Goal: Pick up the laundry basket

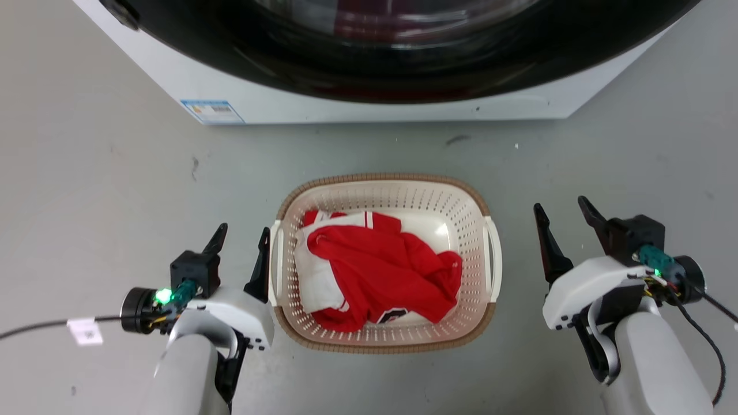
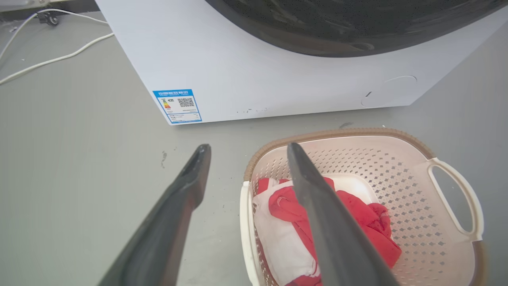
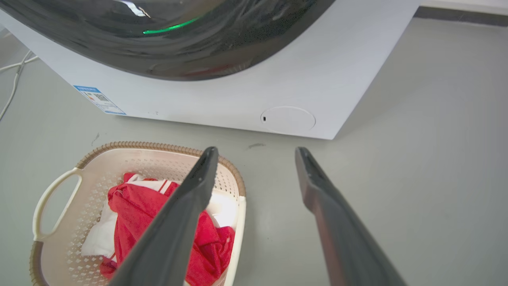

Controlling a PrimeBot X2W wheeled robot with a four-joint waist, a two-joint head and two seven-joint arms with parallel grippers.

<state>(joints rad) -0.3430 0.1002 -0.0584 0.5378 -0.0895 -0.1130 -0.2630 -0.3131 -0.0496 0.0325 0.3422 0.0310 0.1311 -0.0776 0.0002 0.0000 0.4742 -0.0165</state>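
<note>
The laundry basket [image 1: 468, 203] sits on the grey floor before the washer, cream with perforated walls, a brown rim and white side handles. Red and white clothes [image 1: 375, 265] lie inside it. My left gripper [image 1: 242, 236] is open just left of the basket's left handle [image 1: 275, 262], its inner finger close beside it. My right gripper [image 1: 565, 210] is open to the right of the right handle [image 1: 494, 253], with a gap of floor between. The left wrist view shows the basket [image 2: 397, 167] to the right of the gripper [image 2: 246, 149]. In the right wrist view the basket [image 3: 119, 159] lies left of the gripper [image 3: 257, 150].
A white washer [image 1: 369, 106] with a dark round door [image 1: 403, 46] stands just beyond the basket. White cables [image 2: 47, 59] trail on the floor left of the washer. Grey floor [image 1: 86, 173] spreads on both sides.
</note>
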